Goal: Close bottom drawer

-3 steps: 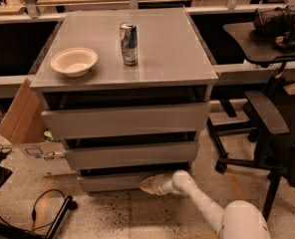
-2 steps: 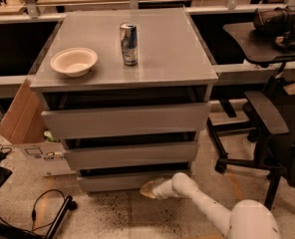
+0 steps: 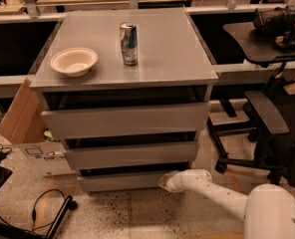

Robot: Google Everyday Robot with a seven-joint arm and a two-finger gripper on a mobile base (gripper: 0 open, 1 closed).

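The grey cabinet [image 3: 137,59] has three drawer fronts. The bottom drawer [image 3: 117,181] has the slimmest front, lowest near the floor, with a dark gap above it. My white arm [image 3: 212,190] reaches in from the lower right. The gripper [image 3: 163,180] is at the right end of the bottom drawer's front, touching or nearly touching it.
A white bowl [image 3: 73,60] and a drink can [image 3: 128,44] stand on the cabinet top. A cardboard box [image 3: 23,118] leans at the cabinet's left. A black office chair [image 3: 264,123] stands to the right. Black cables [image 3: 43,213] lie on the floor at lower left.
The gripper has moved right, towards the right end of the bottom drawer front. The arm has shifted noticeably. The drawer front looks about the same.
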